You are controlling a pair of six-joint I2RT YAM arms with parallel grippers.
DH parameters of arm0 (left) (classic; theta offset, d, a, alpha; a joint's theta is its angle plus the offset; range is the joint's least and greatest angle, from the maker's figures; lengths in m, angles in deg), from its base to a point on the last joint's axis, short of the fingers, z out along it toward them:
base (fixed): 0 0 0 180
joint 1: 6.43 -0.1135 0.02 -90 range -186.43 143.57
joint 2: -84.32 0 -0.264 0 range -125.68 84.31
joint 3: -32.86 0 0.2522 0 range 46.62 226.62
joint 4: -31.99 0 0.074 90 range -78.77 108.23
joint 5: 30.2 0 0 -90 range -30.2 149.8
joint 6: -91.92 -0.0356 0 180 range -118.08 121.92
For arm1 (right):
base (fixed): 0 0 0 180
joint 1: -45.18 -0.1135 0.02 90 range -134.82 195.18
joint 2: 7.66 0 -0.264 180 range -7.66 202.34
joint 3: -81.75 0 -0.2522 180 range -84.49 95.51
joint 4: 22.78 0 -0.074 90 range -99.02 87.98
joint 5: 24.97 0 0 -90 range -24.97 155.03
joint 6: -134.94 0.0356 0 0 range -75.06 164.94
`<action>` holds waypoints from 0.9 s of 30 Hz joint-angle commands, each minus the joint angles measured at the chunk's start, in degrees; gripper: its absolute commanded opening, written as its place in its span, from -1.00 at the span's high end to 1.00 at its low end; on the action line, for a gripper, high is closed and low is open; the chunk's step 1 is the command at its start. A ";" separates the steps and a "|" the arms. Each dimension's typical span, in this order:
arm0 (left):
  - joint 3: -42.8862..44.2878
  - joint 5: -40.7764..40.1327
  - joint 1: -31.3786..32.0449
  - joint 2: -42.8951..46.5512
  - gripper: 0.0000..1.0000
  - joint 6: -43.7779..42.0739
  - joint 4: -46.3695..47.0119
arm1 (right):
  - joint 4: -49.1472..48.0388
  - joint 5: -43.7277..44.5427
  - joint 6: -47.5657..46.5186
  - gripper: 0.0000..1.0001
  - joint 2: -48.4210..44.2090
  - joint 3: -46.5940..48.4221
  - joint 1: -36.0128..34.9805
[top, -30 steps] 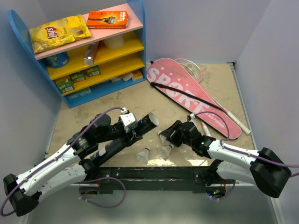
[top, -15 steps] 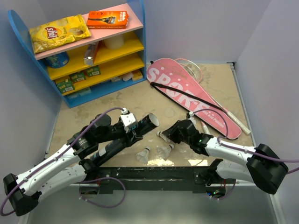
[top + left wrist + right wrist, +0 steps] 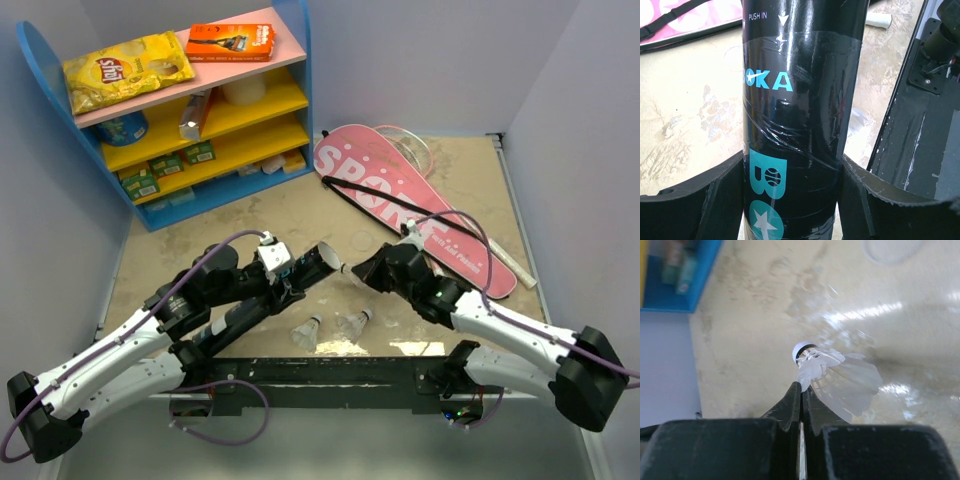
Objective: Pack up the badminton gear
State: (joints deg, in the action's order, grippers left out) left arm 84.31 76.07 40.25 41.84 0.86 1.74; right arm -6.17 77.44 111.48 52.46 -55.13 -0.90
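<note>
Starting at the left, you had the left gripper (image 3: 792, 172) standing fairly wide, its two black fingers (image 3: 715, 197) pressed against either side of the black tube (image 3: 800, 100). The tube was clamped between them and slanted above the near-left part of the desk (image 3: 250, 215), its open mouth pointing toward the desk's middle. Just beside that mouth, you had the right gripper (image 3: 801, 390) closed completely, its tips pinching the feather skirt of one shuttlecock (image 3: 837, 377) and holding it off the desk, rounded cork end pointing away from the fingers.

The tube was a glossy cylinder wrapped in creased clear film, printed with teal letters and "PUSH IN" in white. The held shuttlecock had thin white feathers flaring from a small white cork with a dark band. Two more shuttlecocks (image 3: 308, 330) (image 3: 353, 322) of the same kind sat near the desk's near edge, between the arms. The desk itself was a pale, mottled, slightly shiny surface. Toward its far-right corner lay the pink racket cover (image 3: 385, 195), flat and teardrop-shaped, with black edging and white "SPORT" lettering. Touching its right side lay the racket (image 3: 505, 262), its head's rim, thin pale shaft and handle showing.
</note>
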 commanded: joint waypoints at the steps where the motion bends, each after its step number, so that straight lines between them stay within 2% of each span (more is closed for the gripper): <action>1: 0.63 -0.36 0.43 -0.06 1.00 0.62 1.64 | 7.42 4.21 -15.53 1.00 -5.71 10.26 0.29; 5: 0.63 -0.36 0.35 -0.58 1.00 0.71 1.64 | 14.96 1.76 -25.39 1.00 -6.41 20.17 0.29; 10: 0.45 -0.01 0.43 -0.68 1.00 0.62 1.73 | 23.06 -0.71 -33.92 1.00 -8.00 27.58 0.29; 16: -0.07 1.56 0.43 -0.32 1.00 -0.26 2.25 | 30.80 -7.29 -40.26 1.00 -8.26 34.79 0.29; 27: -0.43 12.28 0.61 -0.41 1.00 -1.84 3.40 | 37.66 -23.03 -45.89 1.00 -9.76 40.42 0.30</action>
State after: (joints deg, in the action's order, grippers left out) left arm 84.20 82.35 40.33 41.09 0.18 1.41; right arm 28.60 62.31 69.41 42.82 -17.29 -0.77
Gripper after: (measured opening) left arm 0.671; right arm 0.010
